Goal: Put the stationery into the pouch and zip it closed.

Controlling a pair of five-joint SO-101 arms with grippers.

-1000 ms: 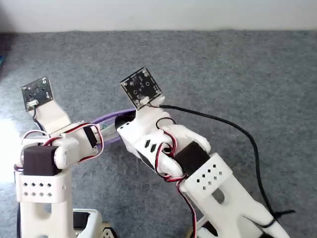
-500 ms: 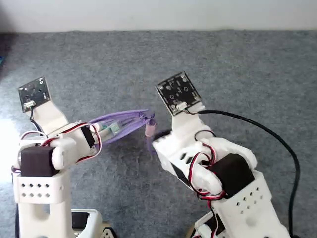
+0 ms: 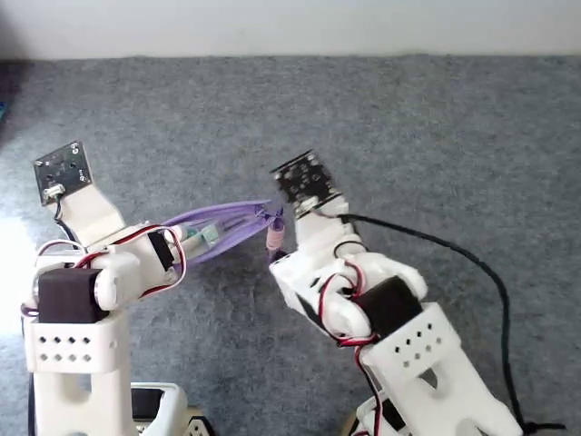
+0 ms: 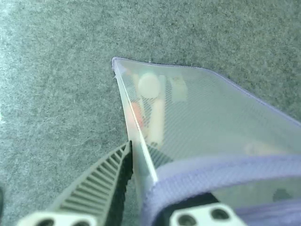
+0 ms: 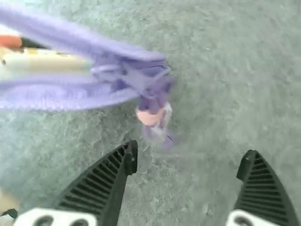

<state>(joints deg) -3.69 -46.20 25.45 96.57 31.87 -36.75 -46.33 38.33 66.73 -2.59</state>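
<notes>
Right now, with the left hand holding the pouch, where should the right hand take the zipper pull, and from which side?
Take the pink-and-purple zipper pull that hangs below the slider at the free end of the pouch. It dangles clear of the fabric, so come straight in from that free end with one finger on each side. The open right hand faces it.

Pouch (image 3: 222, 227), zipper pull (image 5: 153, 117) before right end effector (image 5: 190, 153)

The high view looks down; both wrist views closely share the pouch (image 4: 211, 117).
</notes>
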